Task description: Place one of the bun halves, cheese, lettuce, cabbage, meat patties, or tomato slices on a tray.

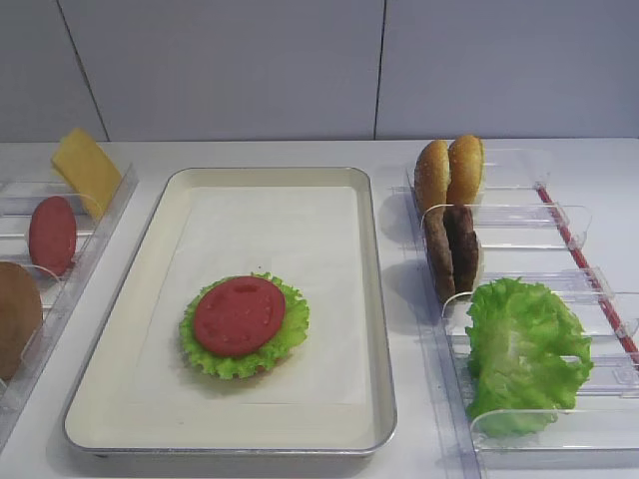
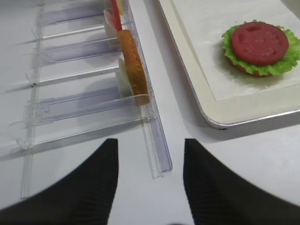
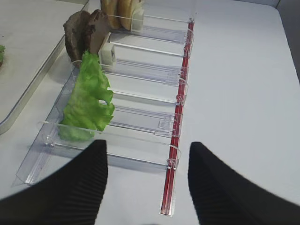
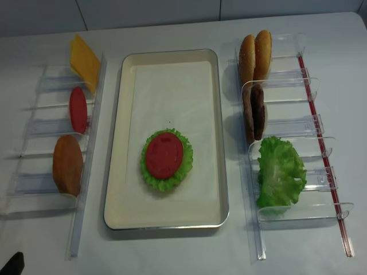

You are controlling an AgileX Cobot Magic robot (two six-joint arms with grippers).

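Red tomato slice [image 1: 239, 315] tops lettuce [image 1: 290, 339] and a bun base on the tray [image 1: 371, 299], a burger partly built. Cheese [image 1: 86, 170], patties [image 1: 451, 249] and bun halves [image 1: 449, 172] wait in side bins. Left gripper [image 2: 150, 187] and right gripper [image 3: 147, 180] hover with jaws partly open, holding nothing.

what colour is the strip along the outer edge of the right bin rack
Red strip; it shows best in the right wrist view.

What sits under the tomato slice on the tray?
A lettuce leaf lies under the tomato slice on the tray. The left wrist view shows a brown edge beneath the lettuce; the rest is covered.
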